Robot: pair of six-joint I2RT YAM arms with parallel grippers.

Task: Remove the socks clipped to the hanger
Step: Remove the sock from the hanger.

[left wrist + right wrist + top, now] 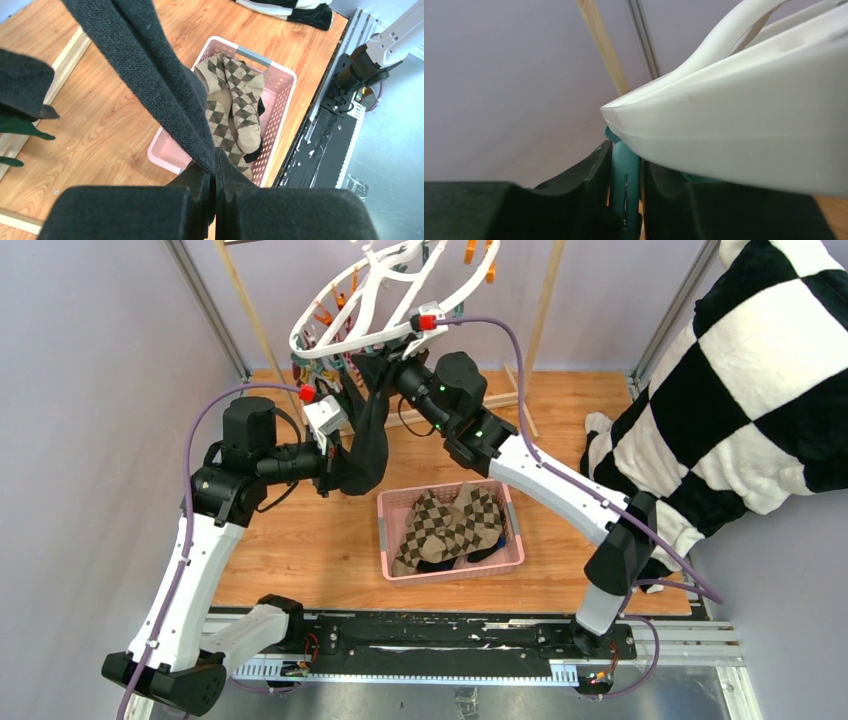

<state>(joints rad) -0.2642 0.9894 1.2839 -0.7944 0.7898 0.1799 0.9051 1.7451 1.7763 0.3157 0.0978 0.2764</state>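
At the near edge, both arms rise from a black base rail (pixel 430 635) fixed along the wooden counter (pixel 290 560). A little farther in, at the middle of the counter, stands a pink slotted plastic basket (pixel 279 110). In it lie brown-and-tan argyle diamond socks (pixel 455 525), spread over a black sock (pixel 254 150) of which only an edge shows.

Just left of the basket and above the counter, the left gripper (pixel 215 172) has its jaws clenched on the lower end of a long dark charcoal knitted sock (pixel 150 75). This sock slants up and away from the jaws toward the large white plastic oval hanger (pixel 744 120). Its upper end disappears under the ring's near rim, and the top view does not show how it is fastened there. In the left wrist view, the end of another dark sock (pixel 22 82) and some dark green clips (pixel 20 127) hang at the left edge.

Farther in and higher, the right gripper (pixel 626 155) reaches up beneath the near-left rim of the hanger. Its jaws are grasping a teal clip (pixel 624 187), one finger pressed against each side, with the clip directly under the white ring.

The hanger hangs tilted, its right side higher. Orange clips (pixel 470 252) dangle along its far rim. Behind it stand the pale uprights of a wooden rack frame (pixel 545 300). At the far right, a big black-and-white checkered cloth (pixel 740 390) hangs down onto the counter.
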